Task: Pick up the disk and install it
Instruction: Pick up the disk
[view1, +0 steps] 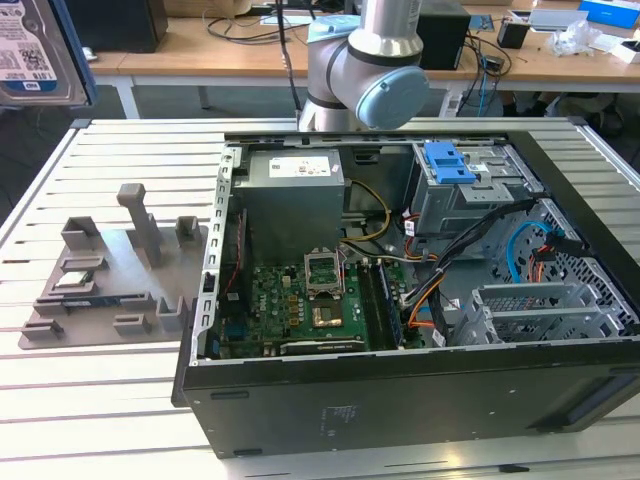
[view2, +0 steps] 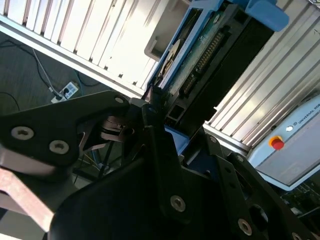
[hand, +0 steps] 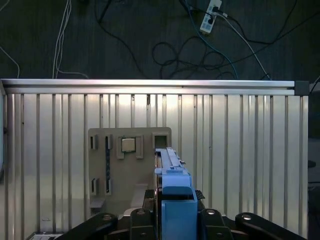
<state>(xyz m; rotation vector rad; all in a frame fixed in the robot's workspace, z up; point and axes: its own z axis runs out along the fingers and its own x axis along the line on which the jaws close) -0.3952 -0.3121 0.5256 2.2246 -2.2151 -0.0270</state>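
Robot arm (view1: 365, 60): grey w/ pale blue joint cap, one bulky joint seen at rear centre of exterior view. Tool (hand: 175, 196), seen in both wrist views: black linkage fingers (view2: 161, 150) closed in from either side, clamping disk (hand: 171, 160) edge-on btwn them, blue tab nearest tool body.

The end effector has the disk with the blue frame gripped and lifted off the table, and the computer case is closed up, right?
Not quite. The computer case is open: the exterior view shows its circuit board and cables inside. The rest holds: in the first wrist view the end effector grips the disk, lifted off the table.
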